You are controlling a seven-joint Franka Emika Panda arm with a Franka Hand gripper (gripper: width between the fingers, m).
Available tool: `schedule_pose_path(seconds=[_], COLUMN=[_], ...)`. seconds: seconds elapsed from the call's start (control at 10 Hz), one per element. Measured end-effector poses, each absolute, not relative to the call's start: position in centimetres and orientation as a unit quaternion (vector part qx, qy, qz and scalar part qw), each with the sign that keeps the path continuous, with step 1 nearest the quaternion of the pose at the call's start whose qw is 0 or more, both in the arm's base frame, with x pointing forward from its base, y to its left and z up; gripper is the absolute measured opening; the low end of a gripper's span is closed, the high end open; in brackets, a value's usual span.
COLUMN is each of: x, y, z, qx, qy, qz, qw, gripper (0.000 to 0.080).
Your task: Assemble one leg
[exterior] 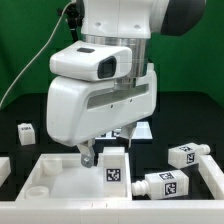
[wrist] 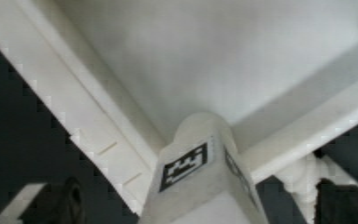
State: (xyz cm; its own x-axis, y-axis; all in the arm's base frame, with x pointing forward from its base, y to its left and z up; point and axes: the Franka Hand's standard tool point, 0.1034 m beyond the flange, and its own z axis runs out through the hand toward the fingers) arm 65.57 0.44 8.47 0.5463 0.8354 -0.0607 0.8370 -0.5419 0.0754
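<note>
Nearest me, I see the gripper (exterior: 103, 152) spread wide with its fingers (exterior: 86, 158) straddling but not pinching the leg (exterior: 115, 167), which stands upright, long axis vertical, tagged face toward the camera. It stands in the tabletop (exterior: 60, 180), near its corner at about three o'clock. Farther off at three o'clock, two more legs (exterior: 163, 184) lie on their sides, long axes horizontal.

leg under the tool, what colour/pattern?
White leg with a black-and-white square tag on its side; clearest in the exterior view.
</note>
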Motion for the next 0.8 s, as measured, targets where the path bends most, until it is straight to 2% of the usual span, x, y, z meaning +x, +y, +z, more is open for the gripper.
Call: schedule_pose_path(seconds=[0.1, 0.5, 0.7, 0.8], x=[65.53, 65.93, 66.24, 66.29], y=[0.33, 0.96, 1.17, 1.09], z=[8.38, 8.18, 8.61, 8.64], qx=[0.859, 0.697, 0.686, 0.688], qy=[0.509, 0.712, 0.722, 0.72], qz=[-0.012, -0.03, -0.03, -0.029], qw=[0.049, 0.082, 0.087, 0.087], gripper=[0.0649, 0.0649, 0.0649, 0.0563])
